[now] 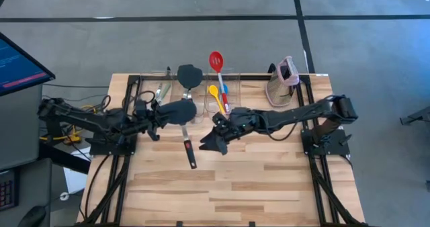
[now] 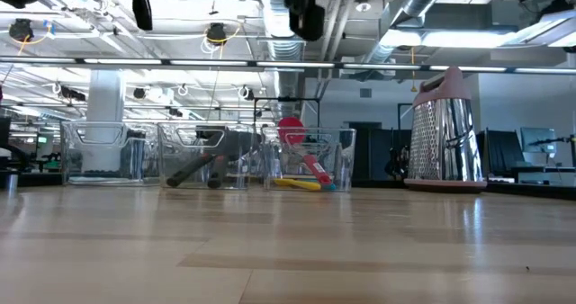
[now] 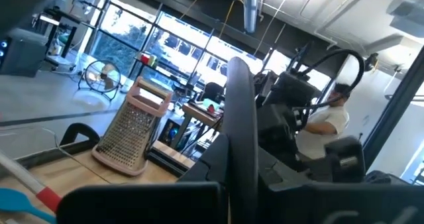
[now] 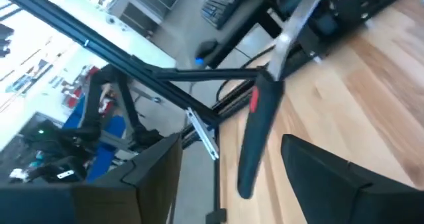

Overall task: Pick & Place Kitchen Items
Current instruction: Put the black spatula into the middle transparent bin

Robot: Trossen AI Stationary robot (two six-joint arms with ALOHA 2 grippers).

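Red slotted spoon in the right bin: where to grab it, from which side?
Probably the bare shaft below the bowl of the red slotted spoon, from above, jaws across it. The bowl leans over the bin's far rim, while the handle lies low beside the yellow spoon. The open right gripper is nearest; the left gripper holds a spatula.

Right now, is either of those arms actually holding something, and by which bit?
Yes. The left gripper holds a dark grey spatula near its blade end, the black-red handle hanging free over the table. The right gripper seems empty.
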